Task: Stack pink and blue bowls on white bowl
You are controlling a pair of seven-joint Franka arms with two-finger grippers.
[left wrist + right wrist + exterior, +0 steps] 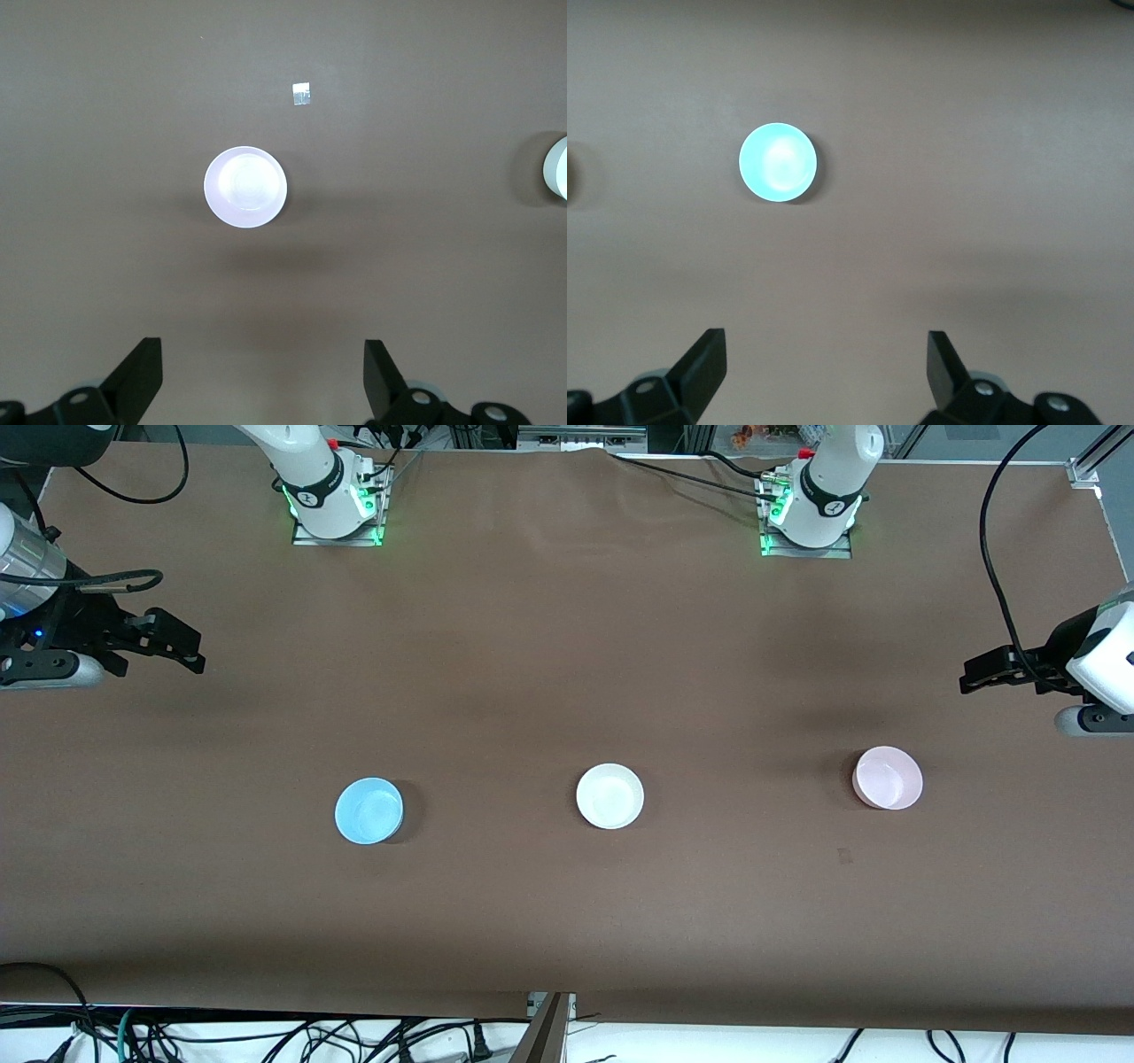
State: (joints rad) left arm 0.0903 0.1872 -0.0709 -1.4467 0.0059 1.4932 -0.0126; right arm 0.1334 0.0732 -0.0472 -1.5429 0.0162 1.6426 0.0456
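Bare table (567, 646) surrounds 3 well-separated bowls.

No legible text, label, brand, number or sign observed on any surface. Dark round emblems on both arm bases (326, 491) are too small to make out.

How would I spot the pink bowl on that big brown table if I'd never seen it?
On the brown table, three small bowls lie in a row. The pink bowl is the one at the left arm's end, beside the white bowl in the middle. Only its pale pink colour separates it from the white and blue bowl.
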